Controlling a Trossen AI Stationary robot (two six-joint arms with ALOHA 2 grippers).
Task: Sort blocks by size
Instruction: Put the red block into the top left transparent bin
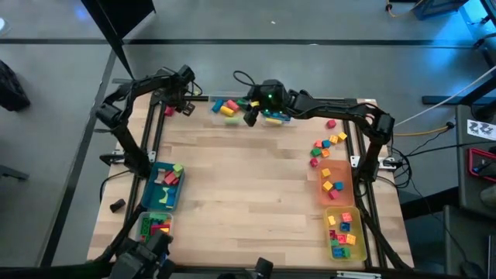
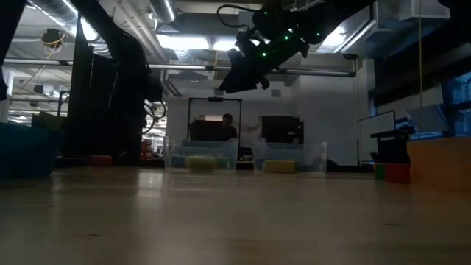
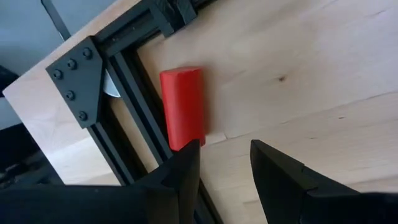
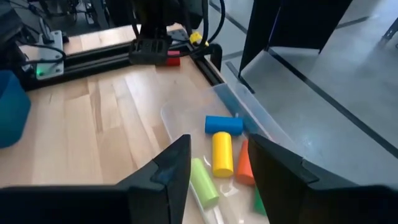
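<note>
- Red block (image 3: 182, 107) lies flat on your wooden desk (image 3: 298, 68) at the far left corner, just beside the black frame rail (image 3: 127, 93)
- Your left gripper (image 3: 224, 163) hovers over it, fingers parted and empty
- Your right gripper (image 4: 214, 163) hangs open above the clear bin (image 4: 239, 112) with blue (image 4: 224, 124), yellow (image 4: 222, 153) and green (image 4: 204, 182) blocks
- More blocks (image 1: 328, 145) lie loose near the orange bin (image 1: 338, 183)

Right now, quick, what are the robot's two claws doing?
Left gripper: open, empty, just next to a red block.
Right gripper: open, empty, above the clear bin of blocks.
</note>
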